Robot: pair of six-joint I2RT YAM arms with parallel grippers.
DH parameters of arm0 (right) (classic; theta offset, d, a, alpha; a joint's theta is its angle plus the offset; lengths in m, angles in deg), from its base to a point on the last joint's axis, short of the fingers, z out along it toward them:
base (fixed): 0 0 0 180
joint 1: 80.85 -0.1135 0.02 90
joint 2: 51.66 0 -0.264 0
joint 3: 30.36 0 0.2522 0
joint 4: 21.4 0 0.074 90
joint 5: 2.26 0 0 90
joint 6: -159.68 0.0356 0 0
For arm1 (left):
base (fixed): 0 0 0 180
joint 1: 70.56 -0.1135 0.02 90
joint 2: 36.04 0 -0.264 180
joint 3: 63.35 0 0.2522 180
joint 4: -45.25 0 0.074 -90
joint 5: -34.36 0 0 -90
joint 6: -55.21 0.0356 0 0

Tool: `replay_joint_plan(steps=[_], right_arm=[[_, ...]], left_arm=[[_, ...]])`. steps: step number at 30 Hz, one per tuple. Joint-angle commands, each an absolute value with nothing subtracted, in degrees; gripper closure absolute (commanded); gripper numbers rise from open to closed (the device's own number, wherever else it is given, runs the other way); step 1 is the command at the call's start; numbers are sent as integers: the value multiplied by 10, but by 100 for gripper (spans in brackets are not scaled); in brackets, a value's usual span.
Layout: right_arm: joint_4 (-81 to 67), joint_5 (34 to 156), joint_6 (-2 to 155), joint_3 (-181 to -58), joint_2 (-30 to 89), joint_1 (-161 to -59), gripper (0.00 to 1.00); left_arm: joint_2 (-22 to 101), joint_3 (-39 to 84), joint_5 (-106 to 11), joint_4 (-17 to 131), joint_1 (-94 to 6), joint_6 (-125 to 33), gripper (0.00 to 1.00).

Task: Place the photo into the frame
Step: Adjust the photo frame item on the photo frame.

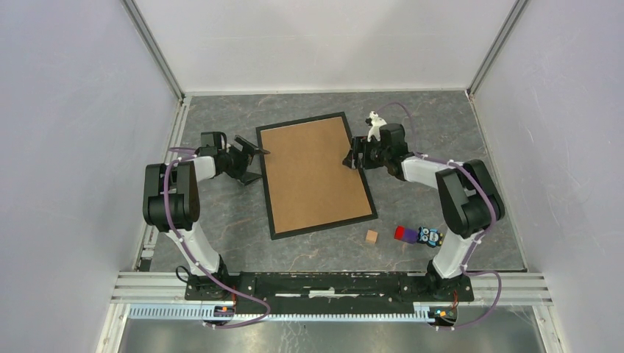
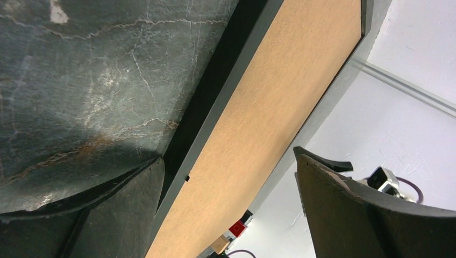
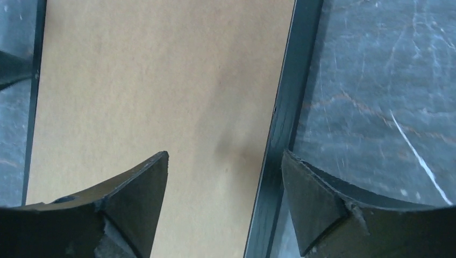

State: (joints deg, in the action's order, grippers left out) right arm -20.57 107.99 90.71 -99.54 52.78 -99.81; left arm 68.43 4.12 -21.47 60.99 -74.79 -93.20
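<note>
— Where is the frame (image 3: 284,107) lying?
— It is lying flat on the surface (image 1: 441,132) between my arms, and a brown backing board (image 1: 316,173) is filling it edge to edge.
— And your grippers?
— My right gripper (image 3: 225,161) is hanging with its jaws apart astride the frame's right rail, one finger over the board and the other over the surface, gripping nothing. My left gripper (image 1: 254,163) is hanging spread wide and empty, just beside the left rail.
— Anything else?
— A wooden cube (image 1: 371,236) is sitting near the frame's near-right corner.

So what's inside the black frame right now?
A plain brown board fills the frame edge to edge. Whatever lies beneath it, photo included, is covered and cannot be seen.
</note>
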Motion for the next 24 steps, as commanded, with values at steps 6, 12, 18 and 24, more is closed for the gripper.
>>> replay_joint_plan(steps=[6, 12, 18, 24], right_arm=[[-35, 914, 780, -930, 309, -1135, 9], [36, 770, 748, -892, 250, -1284, 7], [56, 643, 758, -893, 266, -1419, 7], [70, 572, 768, -922, 319, -1469, 8]], left_arm=[[689, 33, -224, 651, -743, -925, 0], [684, 30, -225, 660, -743, -930, 0], [682, 27, -218, 658, -743, -933, 0], [681, 20, -209, 646, -743, -944, 0]])
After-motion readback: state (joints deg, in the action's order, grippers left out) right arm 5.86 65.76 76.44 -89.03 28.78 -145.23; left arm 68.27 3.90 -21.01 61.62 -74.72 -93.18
